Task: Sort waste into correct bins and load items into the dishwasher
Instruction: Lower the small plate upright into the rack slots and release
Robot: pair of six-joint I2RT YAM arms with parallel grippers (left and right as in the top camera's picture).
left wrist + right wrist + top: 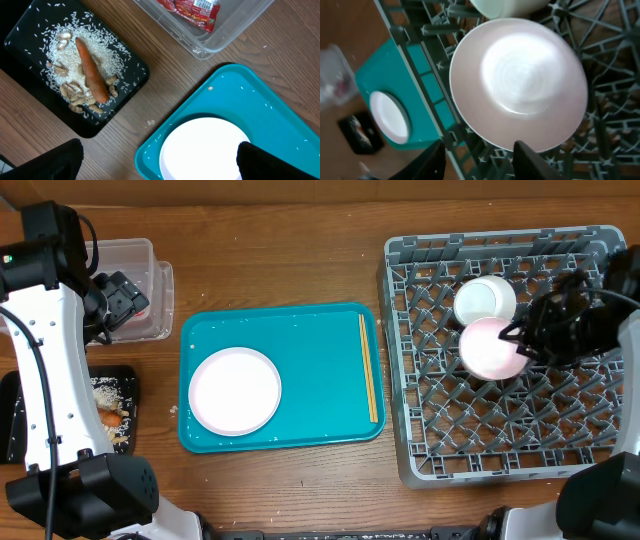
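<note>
Right gripper [479, 162]: jaws parted, gripping nothing; small plate [517, 82] rests against rack [420, 65] pegs, apparently supported unaided.
Left gripper [160, 165]: wide apart, empty, left of large plate [200, 150].
Outstanding: large plate, chopsticks [368, 370] on tray [300, 330].

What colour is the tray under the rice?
Black; the tray shows best in the left wrist view.

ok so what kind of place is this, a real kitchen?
Probably a lab tabletop mock-up, not a kitchen: a bare wooden table, a grey dish rack standing in for a dishwasher, and a teal tray beside a clear tub and black tray as bins.
</note>
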